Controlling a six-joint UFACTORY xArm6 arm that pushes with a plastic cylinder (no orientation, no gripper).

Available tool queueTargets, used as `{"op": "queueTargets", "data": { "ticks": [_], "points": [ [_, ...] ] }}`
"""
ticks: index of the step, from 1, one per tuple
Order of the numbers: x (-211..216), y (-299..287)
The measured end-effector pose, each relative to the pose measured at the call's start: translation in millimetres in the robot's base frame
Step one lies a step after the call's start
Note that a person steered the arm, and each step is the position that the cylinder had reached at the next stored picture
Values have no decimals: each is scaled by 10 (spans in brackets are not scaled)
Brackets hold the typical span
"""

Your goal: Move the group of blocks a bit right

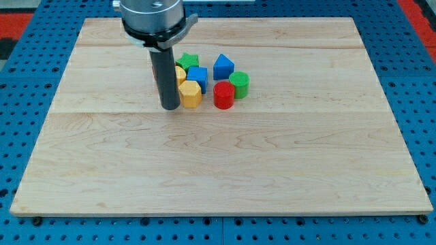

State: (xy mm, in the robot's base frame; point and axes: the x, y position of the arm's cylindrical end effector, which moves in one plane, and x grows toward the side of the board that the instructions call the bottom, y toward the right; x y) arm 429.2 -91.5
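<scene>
Nearest the view's bottom, the wooden board (218, 177) runs bare and pale across a wide stretch, its front edge lying over the blue pegboard table (27, 231) that frames it on every side. Further up, left of the board's middle, my tip (169, 107) rests on the wood, touching or all but touching the left side of the yellow hexagonal block (191, 94), which is the cluster's nearest piece on that side. Just to the view's right of it, with a small gap between, stands the red cylinder (223, 94), and beside that, slightly higher and touching or nearly so, the green cylinder (239, 83). Behind the yellow hexagonal block sits the blue cube (197, 76), and to its left a second yellow block (180, 73) peeks out from behind the rod; its shape is mostly hidden, so I cannot tell it for sure. Further back still are the green star (189, 60), partly covered by the rod, and the blue triangular block (223, 66) to the right of it. The whole group sits in the board's upper middle, mostly to the right of my tip. The arm carries no jaws, only the dark rod (165, 75) rising to the grey metal mount (151, 15) at the view's top
</scene>
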Motion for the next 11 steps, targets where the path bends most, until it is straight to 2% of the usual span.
{"op": "queueTargets", "data": {
  "ticks": [1, 2, 4, 6, 9, 11],
  "points": [
    [-152, -577],
    [-504, -993],
    [-1045, -906],
    [-1051, -784],
    [-1052, -192],
    [-1052, -240]
  ]
}}
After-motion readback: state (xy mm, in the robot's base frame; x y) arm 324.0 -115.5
